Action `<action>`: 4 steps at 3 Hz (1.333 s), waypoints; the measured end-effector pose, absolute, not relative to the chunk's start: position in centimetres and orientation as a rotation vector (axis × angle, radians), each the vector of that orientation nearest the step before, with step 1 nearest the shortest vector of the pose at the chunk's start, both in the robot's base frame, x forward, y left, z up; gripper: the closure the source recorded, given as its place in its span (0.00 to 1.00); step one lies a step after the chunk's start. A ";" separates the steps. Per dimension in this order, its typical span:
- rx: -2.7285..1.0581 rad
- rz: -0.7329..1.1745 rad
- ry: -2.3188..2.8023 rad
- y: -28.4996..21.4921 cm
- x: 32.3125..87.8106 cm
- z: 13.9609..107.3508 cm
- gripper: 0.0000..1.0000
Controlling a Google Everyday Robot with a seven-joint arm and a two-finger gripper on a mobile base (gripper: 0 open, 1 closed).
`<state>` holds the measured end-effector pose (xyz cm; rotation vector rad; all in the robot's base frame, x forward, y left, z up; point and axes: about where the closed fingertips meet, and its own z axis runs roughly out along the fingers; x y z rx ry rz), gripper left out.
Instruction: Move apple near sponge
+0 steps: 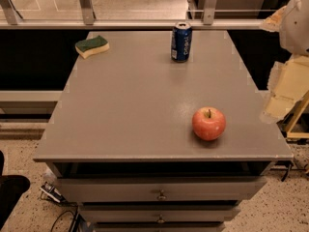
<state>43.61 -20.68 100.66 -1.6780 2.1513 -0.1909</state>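
apple [209, 123]: round, red-pink with a yellowish blush by the short upright stem, sitting on the near right part of the grey cabinet top [135, 105], close to the front edge. sponge [91, 46], dark green over pale yellow with wavy edges, lies at the far left corner, well apart from the apple; blue pepsi can [181, 42] upright at the far edge. gripper [286, 88]: pale blocky shape off the cabinet's right side, clear of the apple; how open it is, or whether it holds anything, cannot be told.

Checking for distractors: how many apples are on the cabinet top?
1: the apple lies front right, far from the sponge at back left. The gripper is beyond the right edge.
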 end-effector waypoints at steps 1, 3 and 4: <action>-1.678 -0.191 2.151 -20.7 43.6 100.7 0.00; -1.647 -0.103 2.121 -19.7 43.5 99.4 0.00; -1.590 0.024 2.049 -19.0 42.8 97.6 0.00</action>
